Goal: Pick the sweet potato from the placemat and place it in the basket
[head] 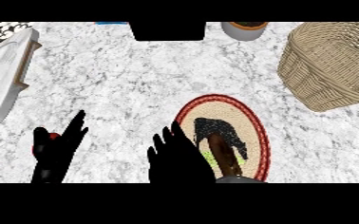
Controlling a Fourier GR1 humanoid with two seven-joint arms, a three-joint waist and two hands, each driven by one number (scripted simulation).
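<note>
Both hands sit at the view's lower edge. Our right hand [175, 159] is across the placemat's lower left edge, fingers straight and spread, clamped on nothing. Our left hand [60, 149] rests open farther left, fingers up; a small red patch shows beside it and we cannot tell what that is. Sweet potato [223, 154] lies on the placemat's lower half, a long brown body pointing roughly up-down, over a dark figure printed on the mat, with a bit of green showing at its left side. Our right fingers are close to it on its left, but no contact is visible. Basket [326, 64] stands at the upper right, well apart from the placemat, tilted in the view, opening partly cut by the edge. A grey pot [244, 30] and a black box [168, 30] sit along the far edge; a white tray [14, 64] lies at far left. Progress, as we judge it: nothing done yet. Potato not grasped, not lifted. Left to do: shift right hand over the potato, close on it, lift, carry up and right, release in the basket.
</note>
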